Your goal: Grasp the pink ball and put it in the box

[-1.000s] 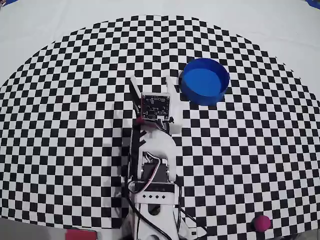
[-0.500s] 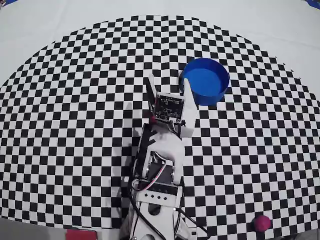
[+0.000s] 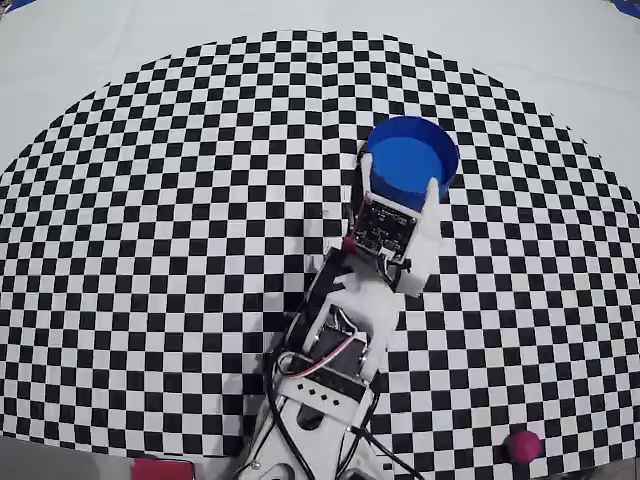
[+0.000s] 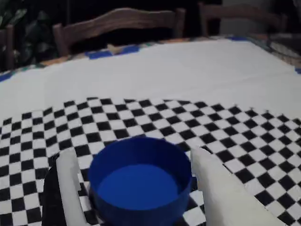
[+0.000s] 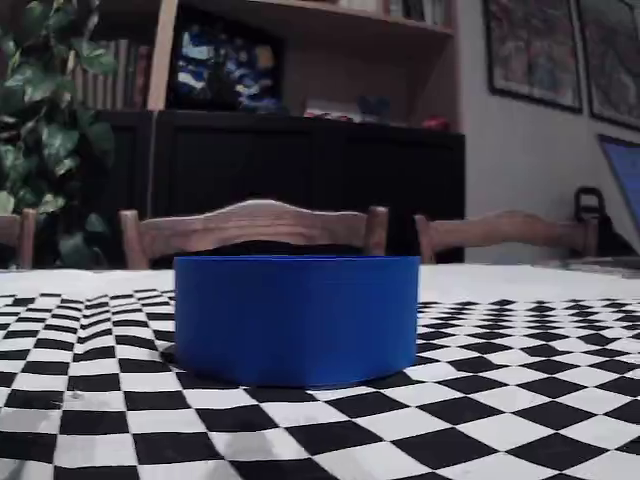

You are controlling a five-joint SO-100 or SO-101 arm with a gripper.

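On checkered mat (image 3: pixel 150 250): unmarked box (image 3: pixel 410 162), pink ball (image 3: pixel 522 446) far apart.

A home: bookshelf (image 5: pixel 300 60), dining chairs (image 5: pixel 250 228), houseplant (image 5: pixel 40 130).

Sitting on the checkered mat (image 3: pixel 150 250), upper right of centre in the overhead view: the box (image 3: pixel 410 160). Swinging rightward, fingers well above the mat: the gripper (image 3: pixel 398 190). Lying far off, bottom right corner: the pink ball (image 3: pixel 522 446).
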